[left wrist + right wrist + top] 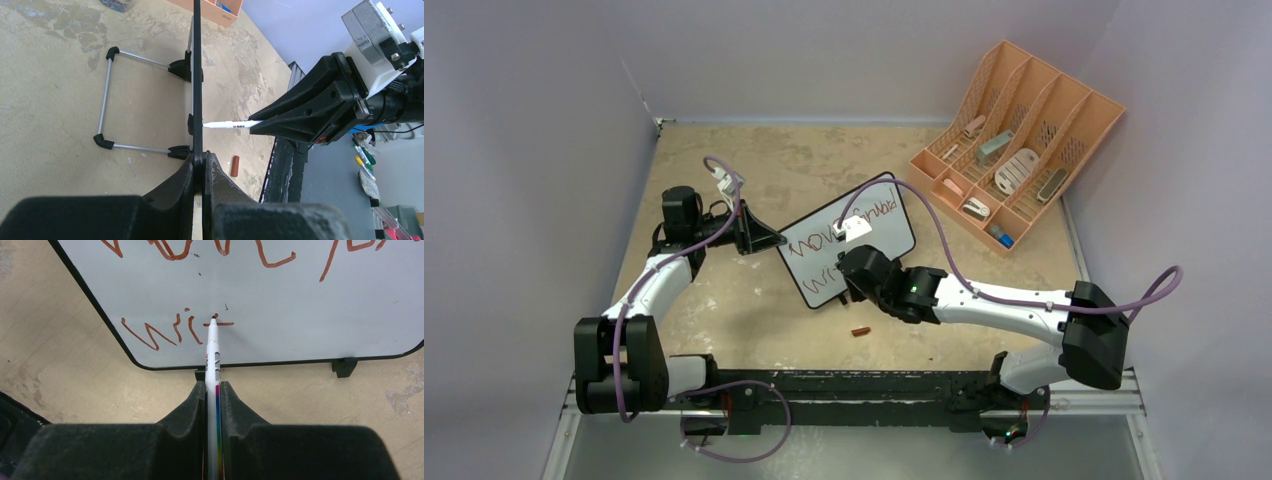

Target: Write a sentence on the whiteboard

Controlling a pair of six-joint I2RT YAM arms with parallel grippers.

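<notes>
The whiteboard [879, 232] stands propped on its wire stand [105, 95] at mid table, with red-brown writing in two lines. My left gripper [776, 240] is shut on the board's left edge, the black frame [197, 75] pinched between the jaws [204, 162]. My right gripper [213, 389] is shut on a white marker [213, 352]. The marker's tip touches the whiteboard [300, 305] on the lower line, at a short horizontal stroke after "wi". In the left wrist view the marker [230, 124] sticks out of the right gripper [252, 127] onto the board face.
A small red-brown marker cap [861, 331] lies on the table in front of the board, also seen as the cap [234, 165]. A peach slotted desk organizer [1024, 95] with small items stands at the back right. Grey walls enclose the table.
</notes>
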